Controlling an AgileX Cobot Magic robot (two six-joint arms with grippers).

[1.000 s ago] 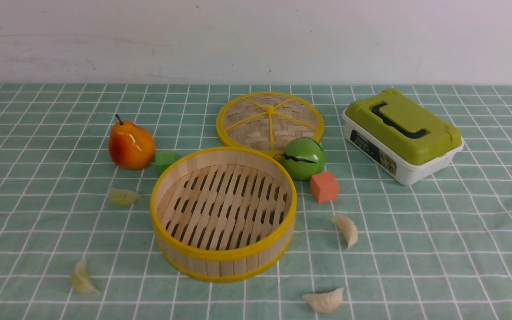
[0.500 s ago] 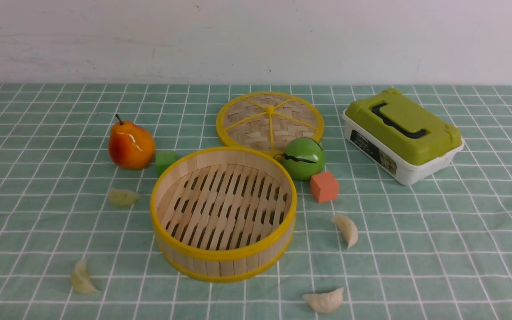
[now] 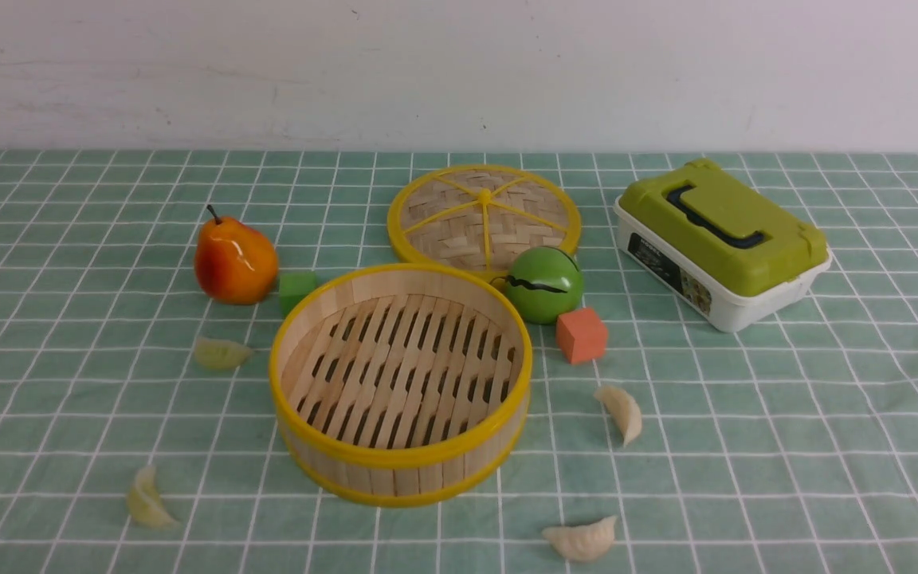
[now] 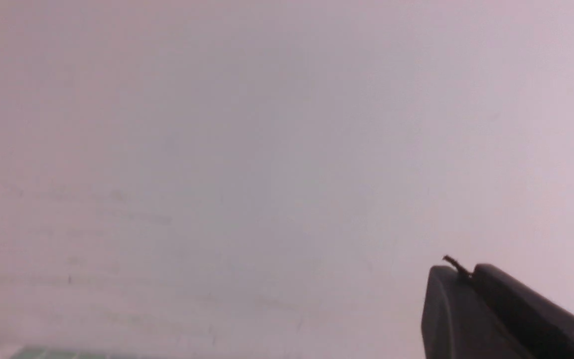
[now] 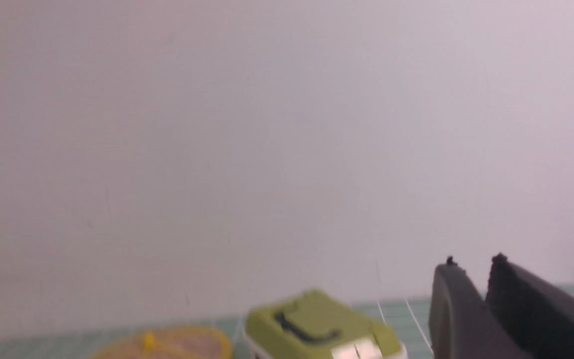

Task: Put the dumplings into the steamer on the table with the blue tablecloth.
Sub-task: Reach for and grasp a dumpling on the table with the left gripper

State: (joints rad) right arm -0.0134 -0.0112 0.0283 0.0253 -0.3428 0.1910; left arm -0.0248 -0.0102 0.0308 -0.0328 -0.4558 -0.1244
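The steamer (image 3: 395,461), a round bamboo basket with yellow rims, stands empty mid-table on the blue tablecloth (image 3: 746,446). Two pale yellow-green dumplings lie to its left, one (image 3: 220,352) beside it and one (image 3: 147,499) nearer the front. Two creamy white dumplings lie to its right, one (image 3: 622,413) beside it and one (image 3: 582,540) at the front. Neither arm shows in the front view. In the left wrist view my left gripper (image 4: 466,271) faces the wall, its tips together. My right gripper (image 5: 474,264) shows a narrow empty gap.
The woven lid (image 3: 483,214) lies flat behind the steamer. A green ball (image 3: 543,283) and an orange cube (image 3: 582,335) sit at its right, a pear (image 3: 234,259) and a green cube (image 3: 296,288) at its left. A green-lidded box (image 3: 722,239) stands back right.
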